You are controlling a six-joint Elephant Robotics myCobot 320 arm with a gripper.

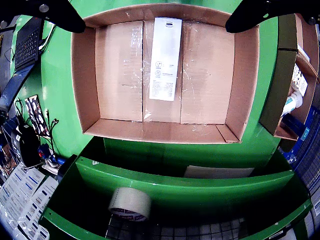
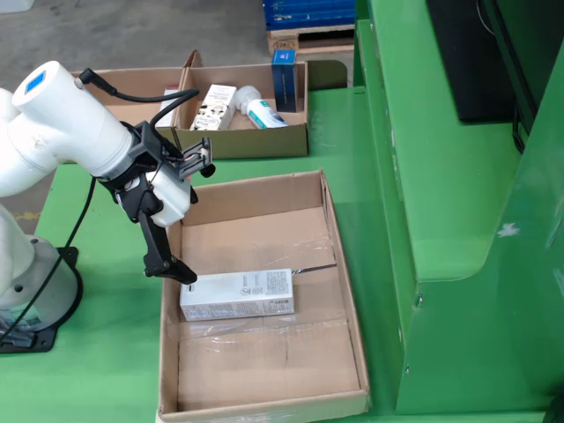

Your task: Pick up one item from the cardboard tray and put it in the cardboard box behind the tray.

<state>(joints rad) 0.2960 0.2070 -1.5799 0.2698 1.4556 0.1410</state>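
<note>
A white oblong carton (image 1: 165, 57) lies flat on the floor of the large open cardboard box (image 1: 84, 90), free of any grip. In the fixed view the carton (image 2: 236, 294) lies across the box (image 2: 345, 291). My gripper (image 2: 189, 220) hangs over the box's left part, open and empty, with one black fingertip (image 2: 179, 273) just above the carton's left end. In the wrist view the gripper (image 1: 155, 22) shows only as two black fingers spread wide at the top corners. The shallow cardboard tray (image 2: 256, 143) holds a white box (image 2: 213, 106), a white tube (image 2: 264, 115) and a blue box (image 2: 284, 68).
A tall green metal frame (image 2: 441, 176) stands to the right of the box in the fixed view. My white arm's base (image 2: 26, 300) is at the left. In the wrist view a tape roll (image 1: 130, 204) lies in a green bin below, and a keyboard (image 1: 27, 45) is at the upper left.
</note>
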